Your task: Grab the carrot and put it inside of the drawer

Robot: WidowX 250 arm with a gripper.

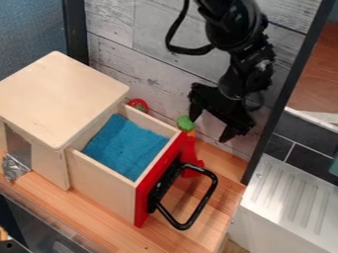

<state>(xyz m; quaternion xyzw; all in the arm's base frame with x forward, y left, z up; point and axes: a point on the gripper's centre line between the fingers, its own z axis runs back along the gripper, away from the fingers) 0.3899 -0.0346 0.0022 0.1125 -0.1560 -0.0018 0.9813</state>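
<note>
Your black two-finger end effector (208,129) hangs at the far right of the tabletop (175,242), fingers spread wide, nothing gripped. Its left fingertip is just beside the carrot's leafy green top (186,122) in your view (can't tell if they touch). The orange carrot (191,133) is outside the drawer, past its far right corner; only a bit of orange shows under the green. You have the pale wooden drawer with red front (141,201) pulled open, black looped handle (209,190) facing right, blue cloth (127,146) inside. A red plastic-looking object (190,152) is behind the drawer front, a round red-and-green item (138,104) at the drawer's far side.
</note>
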